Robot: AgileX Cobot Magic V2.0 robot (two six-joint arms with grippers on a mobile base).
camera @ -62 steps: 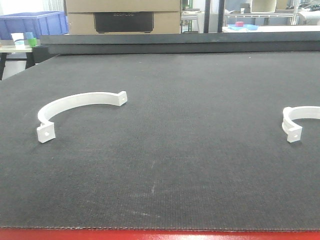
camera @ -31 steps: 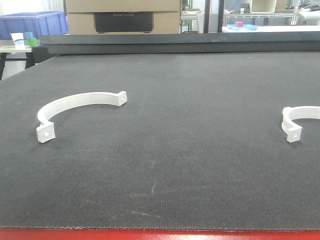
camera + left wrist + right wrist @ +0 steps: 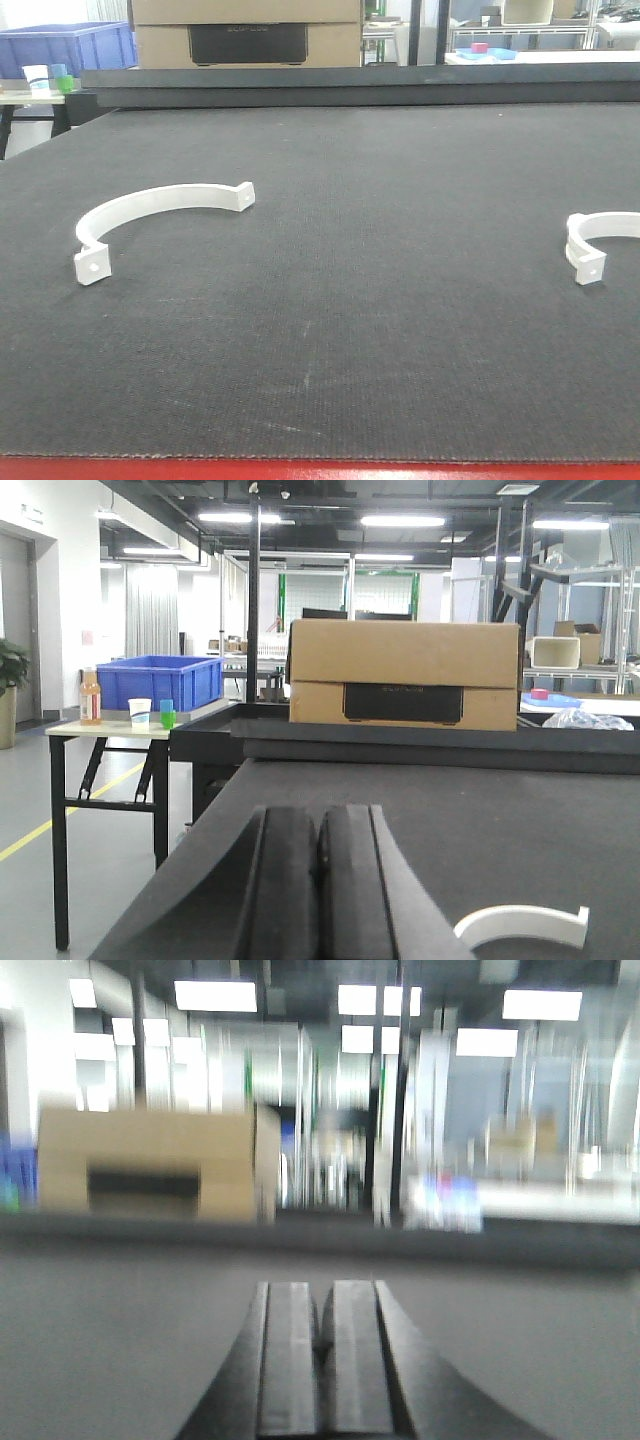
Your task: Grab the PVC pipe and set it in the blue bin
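Dark, coarse-woven matting [image 3: 380, 200] covers the whole work surface, edged by a red strip [image 3: 320, 470] at the near side. Beyond its far rim stands a brown cardboard box [image 3: 404, 675], and past that an open workshop hall with strip lights and racking.

The left gripper [image 3: 318, 820] has its jaws pressed together with nothing between them. A curved white PVC pipe piece [image 3: 520, 925] lies flat on the mat just right of those jaws and a little ahead, apart from them. A second curved PVC piece [image 3: 595, 240] lies well off on the mat's right side.

The right gripper [image 3: 325, 1295] also shows its jaws drawn together and empty, though that view is heavily blurred.

Far ahead and left of the left jaws, off the mat, the blue bin [image 3: 160, 680] sits behind a small side table [image 3: 60, 728]. Its inside cannot be seen from this angle. Just before it stand a bottle [image 3: 90, 695], a white cup [image 3: 141, 713] and a green cup [image 3: 167, 718].
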